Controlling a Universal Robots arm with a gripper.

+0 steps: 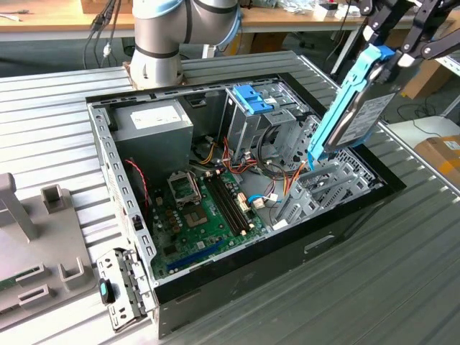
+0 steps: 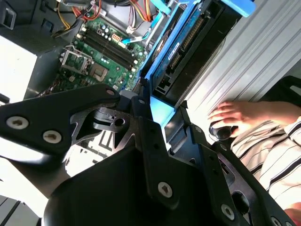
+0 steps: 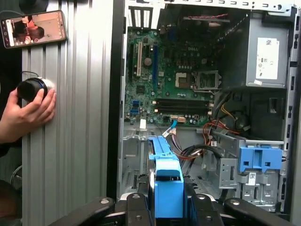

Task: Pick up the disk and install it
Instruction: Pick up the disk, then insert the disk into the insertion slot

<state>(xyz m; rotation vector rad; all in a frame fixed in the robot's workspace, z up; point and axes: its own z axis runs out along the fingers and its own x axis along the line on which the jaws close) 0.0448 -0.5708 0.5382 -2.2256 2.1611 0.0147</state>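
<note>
The hand (image 1: 388, 44) grips the disk (image 1: 357, 109), upper right; I think it should line up with the metal drive bay (image 1: 327, 183) below.

Flat grey-silver metal hard drive with bright blue plastic bracket (image 1: 357, 115) hangs steeply tilted, its lower end close over a metal drive cage (image 1: 327, 183).

Ribbed metal table (image 1: 402, 287) — open computer case (image 1: 237, 287) on it, grey fixture (image 1: 29, 244) beside.
</note>
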